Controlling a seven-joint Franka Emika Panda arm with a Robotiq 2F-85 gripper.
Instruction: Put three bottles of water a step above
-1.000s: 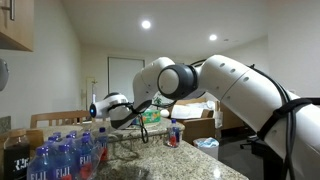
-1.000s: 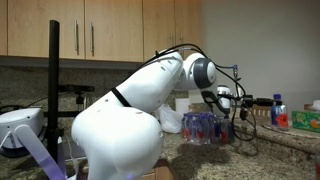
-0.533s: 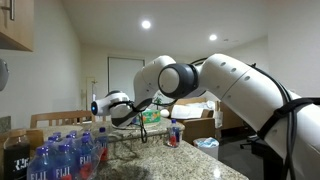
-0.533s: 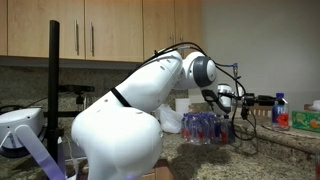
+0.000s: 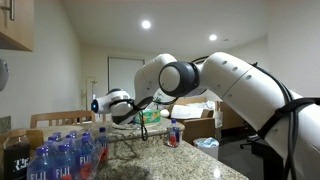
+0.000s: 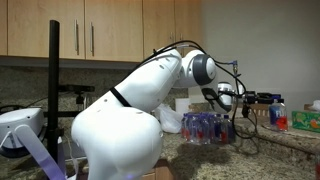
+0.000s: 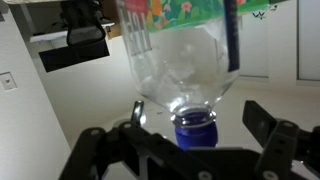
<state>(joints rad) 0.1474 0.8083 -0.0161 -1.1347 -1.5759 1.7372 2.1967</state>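
Now, with the black pincer (image 7: 193, 110) spread wide and empty, its fingers (image 7: 265, 118) flanking the blue cap (image 7: 195, 128) of the clear plastic water bottle (image 7: 190, 65) that we judge stands on the speckled granite ledge (image 5: 200, 160), we should back straight out, brushing neither cap nor shoulder.
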